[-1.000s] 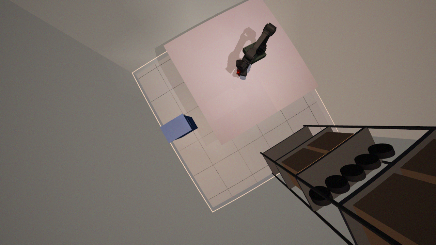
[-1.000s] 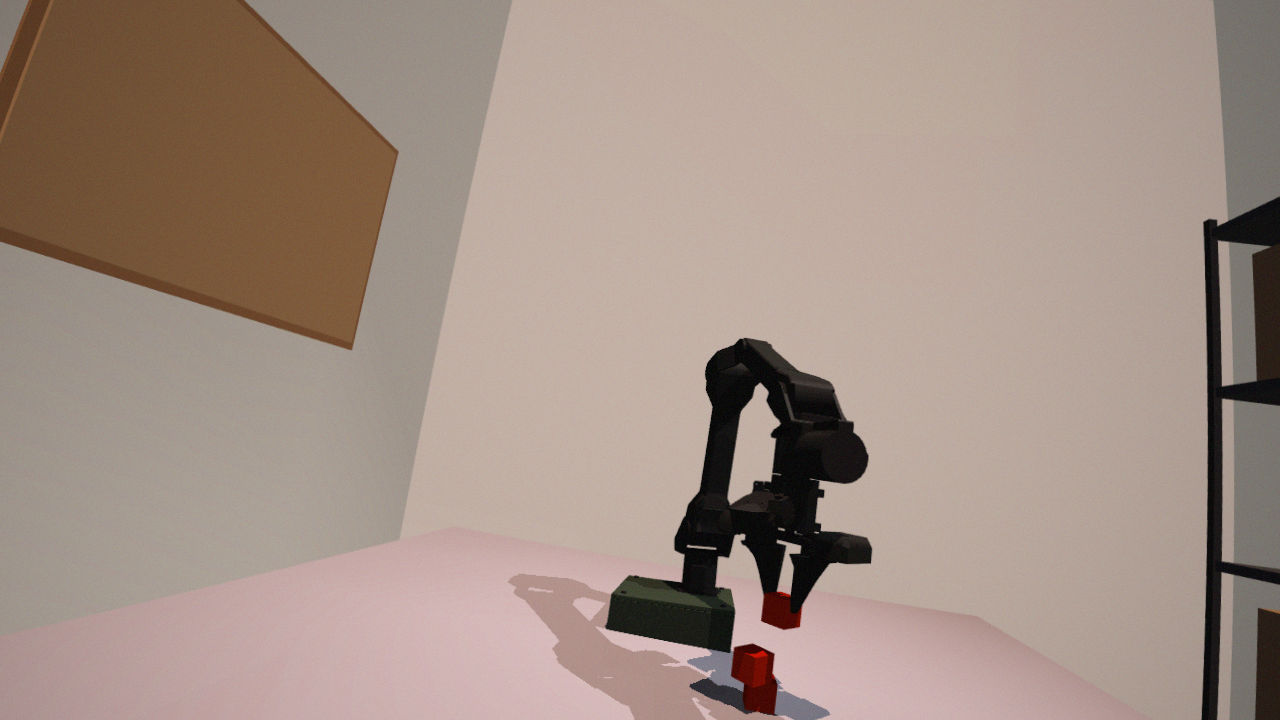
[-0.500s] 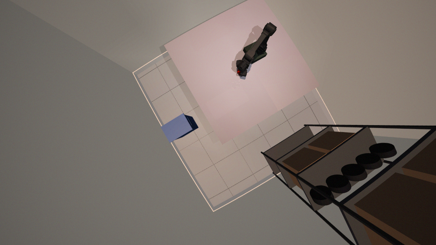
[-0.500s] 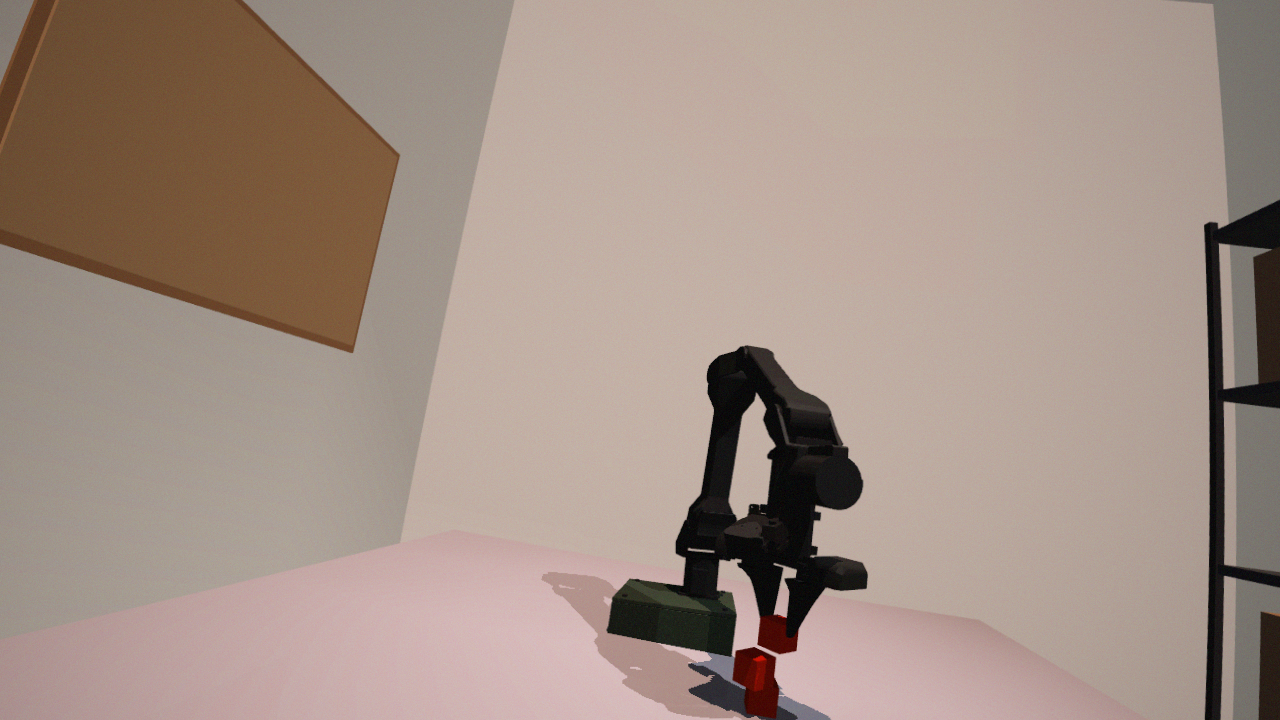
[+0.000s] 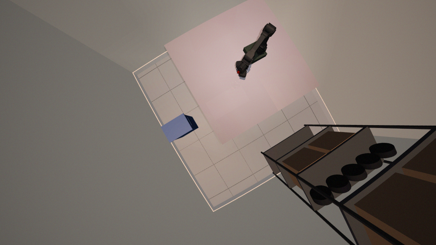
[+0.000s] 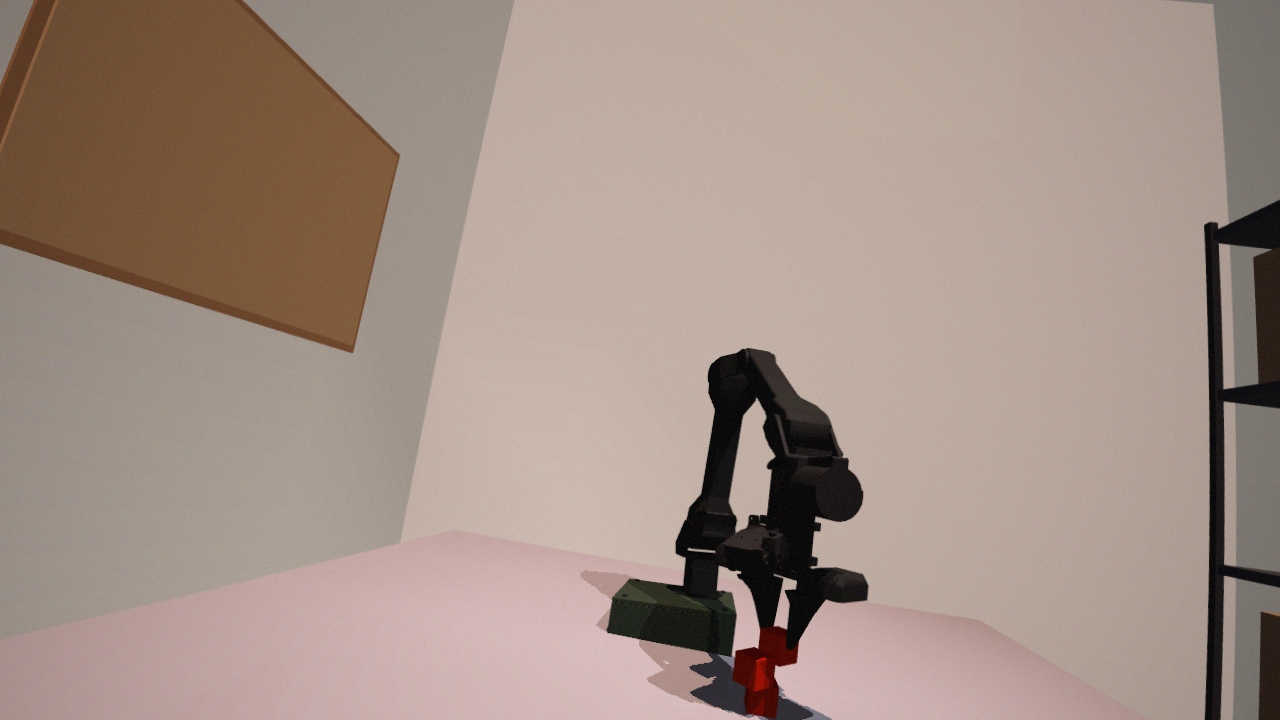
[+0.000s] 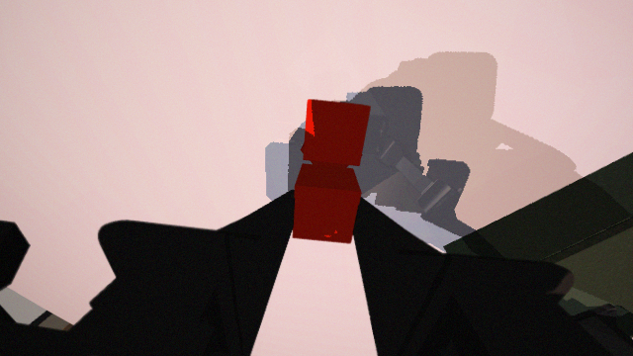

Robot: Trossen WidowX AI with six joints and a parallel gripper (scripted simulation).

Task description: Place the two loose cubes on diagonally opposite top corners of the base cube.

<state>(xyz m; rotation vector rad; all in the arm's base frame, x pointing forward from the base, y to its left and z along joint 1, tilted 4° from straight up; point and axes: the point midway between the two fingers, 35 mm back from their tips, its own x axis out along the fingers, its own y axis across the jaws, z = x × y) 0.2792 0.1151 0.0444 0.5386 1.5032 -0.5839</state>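
Observation:
The red base cube [image 6: 760, 702] stands on the pink table, mostly hidden in the wrist view. One loose red cube [image 6: 753, 669] [image 7: 337, 133] rests on top of it, offset to one side and apparently level. My gripper [image 6: 779, 635] [image 7: 324, 200] is shut on the other loose red cube [image 6: 777, 646] [image 7: 326, 215]. The held cube is beside the resting cube, near the base cube's top, with no clear gap between them in the wrist view. Whether it touches the base cube I cannot tell. In the top view, a little red shows beside the dark gripper; which cube is unclear.
The dark green arm mount [image 6: 671, 617] [image 7: 588, 242] stands on the pink table [image 5: 207, 61] [image 6: 358, 626] behind the cubes. A blue box [image 5: 178, 128] and a black-framed shelf [image 6: 1212, 465] stand off the table. Arm shadows fall around the cubes.

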